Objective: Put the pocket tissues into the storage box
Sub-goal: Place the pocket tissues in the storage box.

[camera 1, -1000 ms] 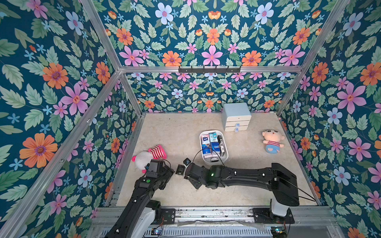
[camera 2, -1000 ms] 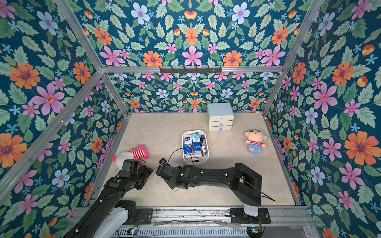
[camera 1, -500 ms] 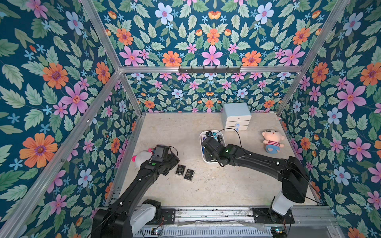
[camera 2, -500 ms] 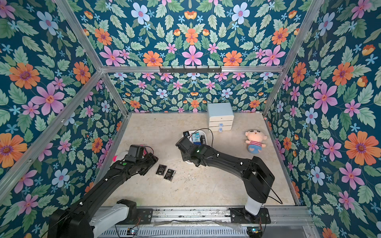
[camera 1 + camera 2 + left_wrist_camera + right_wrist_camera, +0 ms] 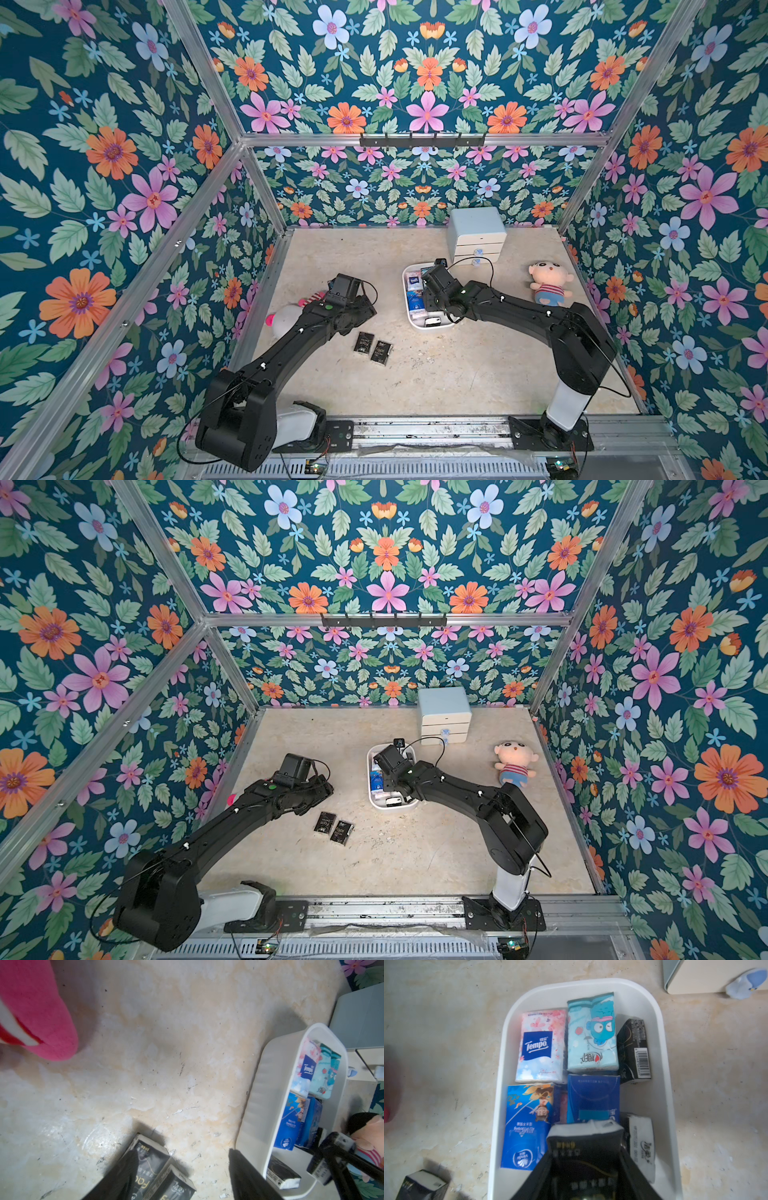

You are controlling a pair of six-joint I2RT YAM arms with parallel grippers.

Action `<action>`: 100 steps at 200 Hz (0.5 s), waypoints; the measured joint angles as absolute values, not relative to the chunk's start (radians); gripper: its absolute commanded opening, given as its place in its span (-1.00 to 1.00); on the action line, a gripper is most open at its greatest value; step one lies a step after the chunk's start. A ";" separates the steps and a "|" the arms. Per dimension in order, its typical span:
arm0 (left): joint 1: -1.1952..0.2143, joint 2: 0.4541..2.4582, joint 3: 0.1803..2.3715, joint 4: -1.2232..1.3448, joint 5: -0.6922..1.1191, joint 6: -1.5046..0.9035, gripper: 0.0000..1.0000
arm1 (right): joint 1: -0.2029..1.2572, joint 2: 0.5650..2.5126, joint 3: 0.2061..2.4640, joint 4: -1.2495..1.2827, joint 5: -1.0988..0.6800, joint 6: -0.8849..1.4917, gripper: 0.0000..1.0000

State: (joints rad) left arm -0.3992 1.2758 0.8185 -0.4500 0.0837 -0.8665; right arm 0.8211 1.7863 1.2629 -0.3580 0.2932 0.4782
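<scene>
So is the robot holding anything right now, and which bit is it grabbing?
The right gripper holds a black tissue packet by the sides of one end, over the storage box. The left gripper is open and holds nothing.

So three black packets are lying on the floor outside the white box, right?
Not three: two black packets are lying side by side on the floor outside the white box. Both top views show it.
</scene>
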 measured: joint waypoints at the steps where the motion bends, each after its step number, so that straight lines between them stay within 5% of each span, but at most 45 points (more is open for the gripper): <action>1: -0.399 1.276 0.818 -0.450 0.083 -0.865 0.49 | 0.821 1.787 1.263 -0.357 0.293 0.479 0.10; 29: -0.399 1.279 0.813 -0.452 0.070 -0.862 0.49 | 0.819 1.785 1.255 -0.346 0.292 0.487 0.38; 100: -0.399 1.308 0.828 -0.446 0.049 -0.858 0.50 | 0.816 1.598 1.128 -0.297 0.274 0.487 0.47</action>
State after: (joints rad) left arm -0.3992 1.3079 0.8284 -0.4458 0.0494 -0.8577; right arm 0.8162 1.5982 1.1282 -0.2974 0.2741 0.4870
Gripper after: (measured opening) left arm 0.748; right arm 0.734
